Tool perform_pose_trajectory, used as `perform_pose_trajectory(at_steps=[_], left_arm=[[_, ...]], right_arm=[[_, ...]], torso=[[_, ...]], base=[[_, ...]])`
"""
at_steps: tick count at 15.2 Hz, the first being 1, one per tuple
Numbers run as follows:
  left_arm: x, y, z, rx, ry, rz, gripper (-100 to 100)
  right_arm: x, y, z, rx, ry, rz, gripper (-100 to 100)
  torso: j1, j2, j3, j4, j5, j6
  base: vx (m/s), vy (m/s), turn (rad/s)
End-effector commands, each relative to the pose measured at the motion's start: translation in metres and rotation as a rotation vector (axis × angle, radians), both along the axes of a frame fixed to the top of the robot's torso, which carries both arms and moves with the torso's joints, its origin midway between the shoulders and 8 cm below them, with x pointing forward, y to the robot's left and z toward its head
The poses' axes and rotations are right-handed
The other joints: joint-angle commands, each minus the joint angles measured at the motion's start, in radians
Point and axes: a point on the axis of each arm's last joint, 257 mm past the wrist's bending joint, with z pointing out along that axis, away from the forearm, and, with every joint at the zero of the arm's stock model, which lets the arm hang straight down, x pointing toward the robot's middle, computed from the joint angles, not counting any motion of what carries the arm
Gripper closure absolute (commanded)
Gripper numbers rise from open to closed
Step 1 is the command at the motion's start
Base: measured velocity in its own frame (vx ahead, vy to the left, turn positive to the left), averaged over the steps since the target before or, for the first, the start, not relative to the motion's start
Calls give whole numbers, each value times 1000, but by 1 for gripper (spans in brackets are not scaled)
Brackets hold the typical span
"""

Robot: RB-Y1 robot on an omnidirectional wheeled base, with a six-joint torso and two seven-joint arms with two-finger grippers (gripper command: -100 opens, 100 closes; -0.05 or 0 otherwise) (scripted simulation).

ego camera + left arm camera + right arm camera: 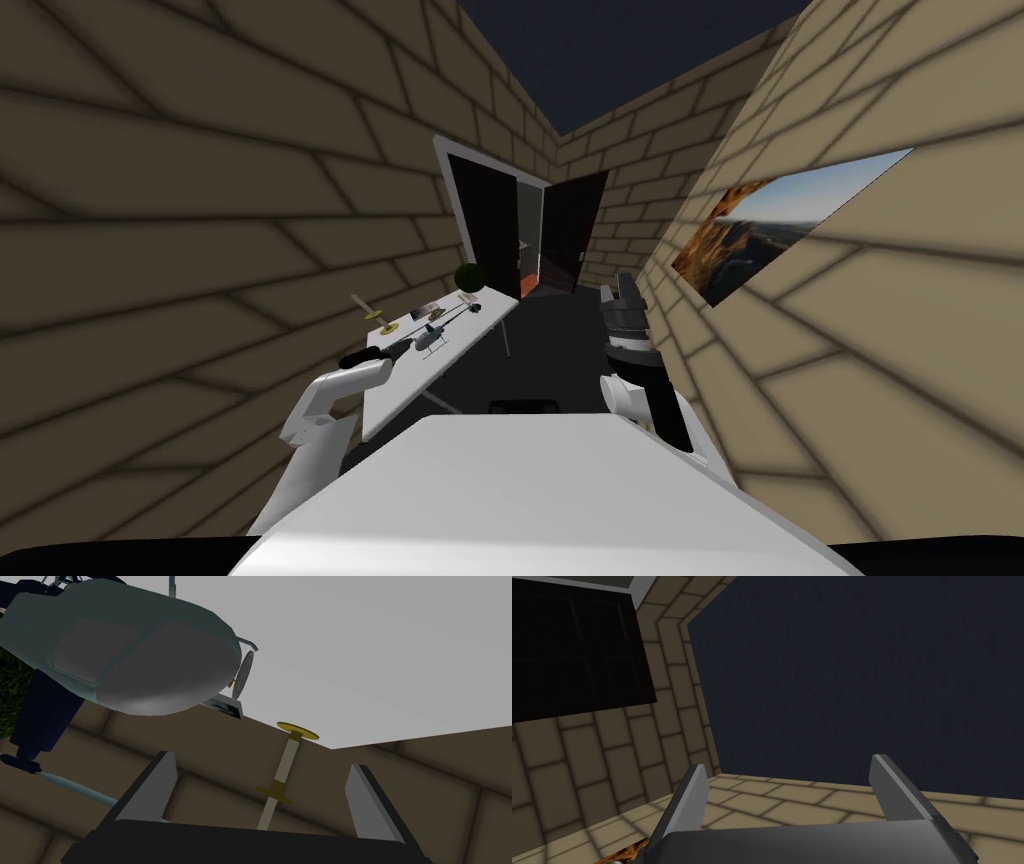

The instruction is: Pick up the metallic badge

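Tan brick walls [200, 200], white table [400, 398], dark floor [562, 340]

The head camera looks forward and somewhat down along a narrow brick room, with the white table [400, 395] on its left. The camera on the left gripper [262, 760] sits very close to the toy helicopter [140, 661] and looks across that same table to the wall [425, 786]. The camera on the right gripper [789, 761] faces up at the dark ceiling [852, 676].

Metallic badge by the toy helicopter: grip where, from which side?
Probably pinch the badge across its flat faces at the exposed rim: it's a thin disc, seemingly on edge. Come from the side away from the helicopter, whose nose crowds it.
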Motion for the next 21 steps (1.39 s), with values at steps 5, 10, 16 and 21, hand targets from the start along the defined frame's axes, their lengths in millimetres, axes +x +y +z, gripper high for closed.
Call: perform_pose_trajectory(at_steps=[5,10,16,21], left_arm=[[-25,10,-22,-32,135,26,-100],[-42,16,-36,-57,225,39,-100],[-63,21,-50,-92,330,52,-100],[-74,25,-56,-108,384,59,-100]], right_arm=[[0,0,0,0,0,0,0],[0,0,0,0,0,0,0],[0,0,0,0,0,0,0],[0,0,0,0,0,0,0]], torso=[[1,-1,0,0,0,0],[8,-9,-7,-5,7,5],[19,-27,-20,-13,18,12],[28,-39,-28,-18,27,18]], base=[[45,36,-150],[46,44,-110],[52,51,-119],[47,50,-97]])
